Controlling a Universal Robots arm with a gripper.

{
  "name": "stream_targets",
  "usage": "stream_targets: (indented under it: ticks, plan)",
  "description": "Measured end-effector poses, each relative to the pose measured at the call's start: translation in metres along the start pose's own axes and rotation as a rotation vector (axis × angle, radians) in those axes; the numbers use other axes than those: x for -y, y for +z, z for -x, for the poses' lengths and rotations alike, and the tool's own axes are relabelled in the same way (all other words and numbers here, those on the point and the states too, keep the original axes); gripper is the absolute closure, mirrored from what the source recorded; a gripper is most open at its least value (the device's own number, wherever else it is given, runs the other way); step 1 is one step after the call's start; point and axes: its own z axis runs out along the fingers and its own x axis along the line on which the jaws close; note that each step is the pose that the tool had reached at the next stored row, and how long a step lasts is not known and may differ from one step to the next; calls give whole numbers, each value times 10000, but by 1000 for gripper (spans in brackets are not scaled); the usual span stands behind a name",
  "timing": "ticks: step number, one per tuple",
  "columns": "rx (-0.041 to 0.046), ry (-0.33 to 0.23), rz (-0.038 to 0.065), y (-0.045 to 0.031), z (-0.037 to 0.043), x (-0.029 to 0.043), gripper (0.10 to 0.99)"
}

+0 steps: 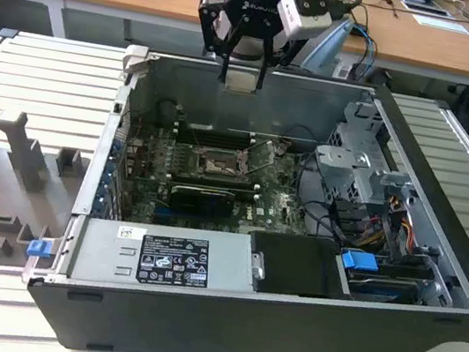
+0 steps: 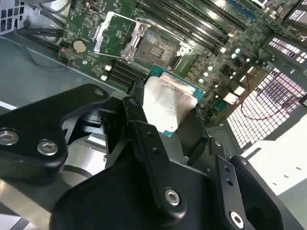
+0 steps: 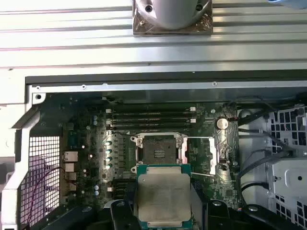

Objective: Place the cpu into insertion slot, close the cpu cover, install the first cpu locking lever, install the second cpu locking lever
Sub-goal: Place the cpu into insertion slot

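The gripper point(image 1: 242, 77) hangs above the open case point(image 1: 282, 326), its fingers clamped on two edges of the cpu point(image 3: 163, 196), high over the board. The slot point(image 3: 158, 148) lies bare, the cover point(image 3: 212, 158) swung open beside it. Likely risks: a tilted or wrongly turned chip seating askew and bending contacts, or a thin edge grip letting it slip
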Motion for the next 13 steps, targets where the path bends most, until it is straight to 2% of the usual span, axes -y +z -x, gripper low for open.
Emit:
stream_targets:
  ticks: [5,13]
  plan:
    - [29,328,6,0,0,0,557]
    - [47,528,9,0,0,0,557]
